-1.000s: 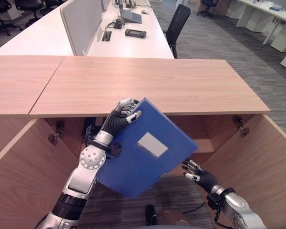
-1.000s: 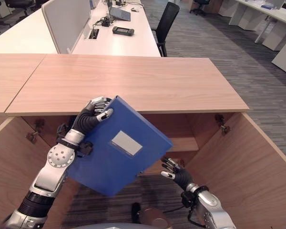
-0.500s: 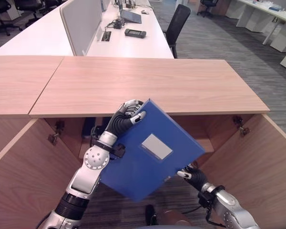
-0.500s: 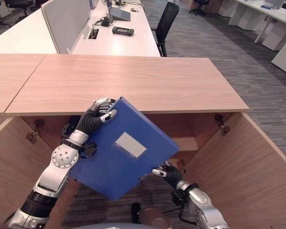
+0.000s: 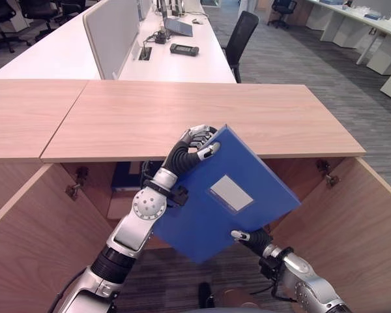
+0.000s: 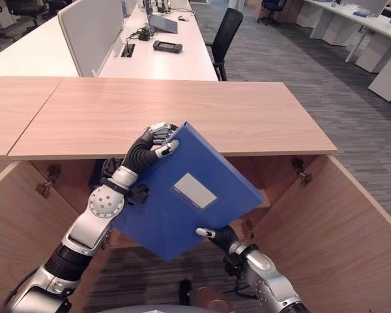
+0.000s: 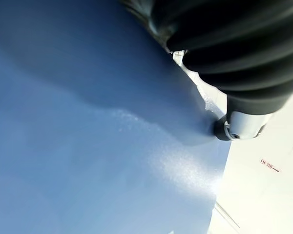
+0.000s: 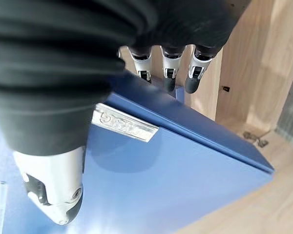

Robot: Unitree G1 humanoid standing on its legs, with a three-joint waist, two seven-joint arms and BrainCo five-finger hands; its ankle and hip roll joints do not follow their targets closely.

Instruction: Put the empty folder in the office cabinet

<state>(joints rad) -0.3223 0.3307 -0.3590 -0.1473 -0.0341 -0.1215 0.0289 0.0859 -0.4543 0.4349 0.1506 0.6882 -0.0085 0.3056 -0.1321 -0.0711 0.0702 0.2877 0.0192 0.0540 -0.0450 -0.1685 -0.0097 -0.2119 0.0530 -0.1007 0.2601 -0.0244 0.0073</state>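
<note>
The left hand (image 5: 194,145) curled over the top corner of the blue folder (image 5: 225,195); the right hand (image 6: 215,236) rested open against its lower edge. Below both hands the open cabinet (image 5: 352,208) waited: tilting the folder flatter should clear the counter (image 5: 202,114).

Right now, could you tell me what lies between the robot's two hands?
The blue folder spans the stretch: the left hand grips its upper corner, the right hand rests open against its lower edge, as the right eye view shows.
</note>
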